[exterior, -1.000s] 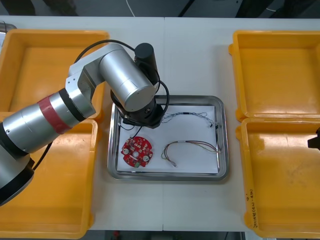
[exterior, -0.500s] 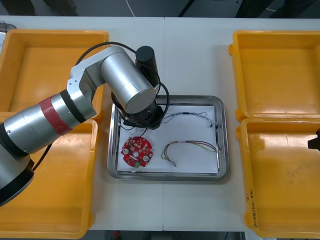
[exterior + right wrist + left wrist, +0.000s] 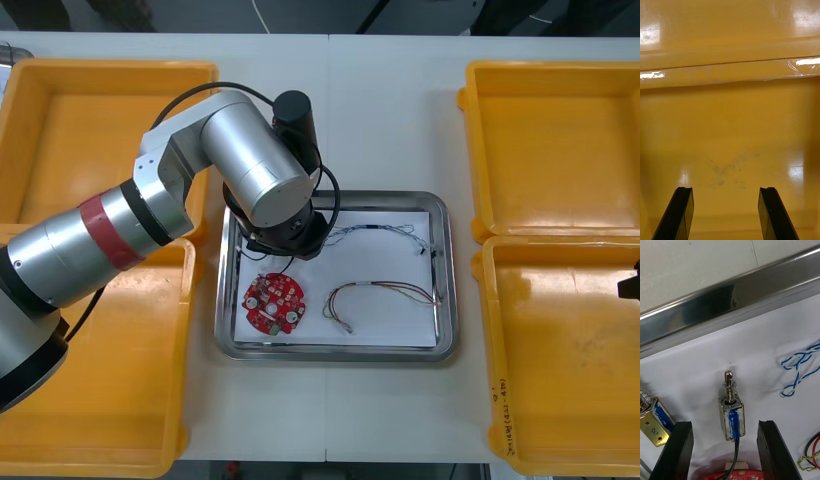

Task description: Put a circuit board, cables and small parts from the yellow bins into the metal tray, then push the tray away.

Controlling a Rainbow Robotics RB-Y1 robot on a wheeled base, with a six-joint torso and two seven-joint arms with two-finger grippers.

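The left pincer [image 3: 724, 424] is held wide open over the far left corner of the metal tray [image 3: 446, 300]. A small metal part [image 3: 732, 414] is seen between its fingers, touched by neither. A second small metal part [image 3: 655, 423] lies beside it. The red circuit board [image 3: 273, 303] lies nearer, the blue and white cable [image 3: 385, 232] to the right. The right pincer [image 3: 725, 190] is held wide over the near right yellow bin [image 3: 560, 380].

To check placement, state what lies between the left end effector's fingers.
Left wrist view: a small metal part lies in the metal tray between the open left end effector's fingers, touching neither. Right end effector hangs over a yellow bin.
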